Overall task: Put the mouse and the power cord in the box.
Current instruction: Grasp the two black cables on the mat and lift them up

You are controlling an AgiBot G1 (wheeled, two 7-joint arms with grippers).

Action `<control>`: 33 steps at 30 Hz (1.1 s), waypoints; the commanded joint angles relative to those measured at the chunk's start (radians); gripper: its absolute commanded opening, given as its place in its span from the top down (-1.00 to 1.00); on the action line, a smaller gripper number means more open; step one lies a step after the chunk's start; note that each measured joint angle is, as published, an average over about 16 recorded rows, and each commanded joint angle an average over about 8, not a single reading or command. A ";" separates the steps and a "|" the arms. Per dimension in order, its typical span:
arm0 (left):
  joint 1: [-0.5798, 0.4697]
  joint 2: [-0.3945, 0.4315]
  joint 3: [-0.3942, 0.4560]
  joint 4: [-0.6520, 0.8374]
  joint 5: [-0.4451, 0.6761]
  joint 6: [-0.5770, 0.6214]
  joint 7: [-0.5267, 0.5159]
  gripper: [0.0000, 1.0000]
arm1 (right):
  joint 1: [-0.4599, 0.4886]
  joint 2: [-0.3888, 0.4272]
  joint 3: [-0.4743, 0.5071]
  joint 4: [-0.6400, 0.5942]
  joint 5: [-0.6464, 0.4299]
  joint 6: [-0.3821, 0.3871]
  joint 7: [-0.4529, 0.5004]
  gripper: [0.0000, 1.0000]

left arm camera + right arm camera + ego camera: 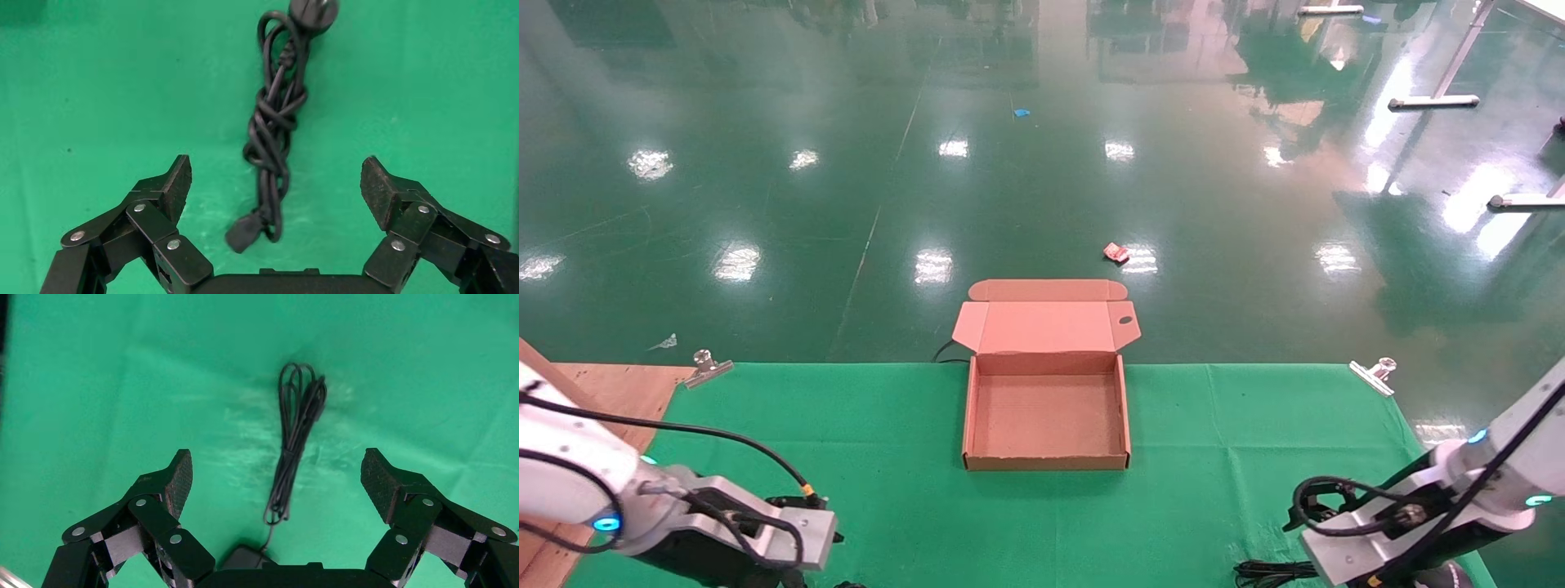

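Mouse (248, 558): we are seeing only a dark sliver of it in the right wrist view, tucked close under the right gripper (276, 478), with its thin wire (297, 438) folded into a narrow hank on the green cloth (92, 386). The hank is lying between the spread fingers (174, 478), its long axis running away from the palm, across the line of closing. In the head view the right gripper (1344, 543) is hanging over the near right corner of the cloth.

Power cord (272, 141): a thicker twisted bundle, plug end farthest from the palm, lying between the spread fingers (171, 184) of the left gripper (275, 184), lengthwise in the same manner. We are placing the left gripper (789, 531) over the near left corner.

Box (1046, 465): sitting open at the middle of the cloth against its far edge, lid folded back, nothing inside.

We are judging each arm nearest its own item, so each would have to drop straight down and close.

Writing, brands: we are finding none readable.
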 commanded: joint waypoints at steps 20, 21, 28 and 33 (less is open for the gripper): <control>-0.025 0.155 0.033 0.294 0.067 -0.160 0.153 -1.00 | -0.036 -0.138 0.004 -0.291 -0.026 0.407 -0.167 -1.00; -0.028 0.157 0.032 0.304 0.065 -0.160 0.158 -1.00 | -0.034 -0.136 0.006 -0.297 -0.022 0.403 -0.171 -1.00; -0.043 0.165 0.027 0.362 0.056 -0.151 0.193 -1.00 | -0.009 -0.115 0.019 -0.326 -0.004 0.348 -0.197 -1.00; -0.049 0.167 0.023 0.386 0.049 -0.142 0.214 -1.00 | -0.004 -0.105 0.024 -0.339 0.005 0.303 -0.215 -1.00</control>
